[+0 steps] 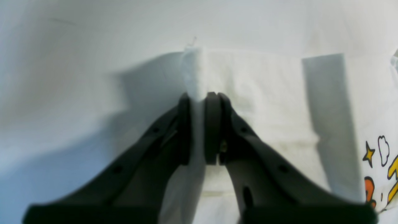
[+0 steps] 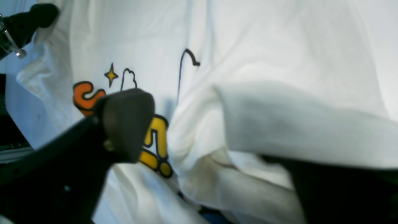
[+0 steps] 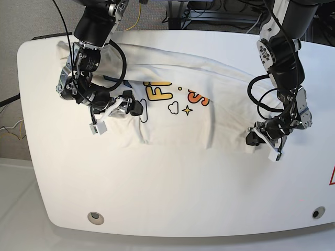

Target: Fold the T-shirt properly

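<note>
The left arm's fingers (image 1: pixel 202 99) are pressed together on a pinched ridge of the white T-shirt (image 3: pixel 172 125), gripping its edge at the shirt's side. The right arm's fingers (image 2: pixel 199 130) stand apart, with a fold of the shirt's cloth lying over one of them; whether they grip it cannot be told. The T-shirt lies spread and wrinkled across the white surface (image 3: pixel 172 204) between the two arms, its orange and yellow letters, star and cloud facing up.
</note>
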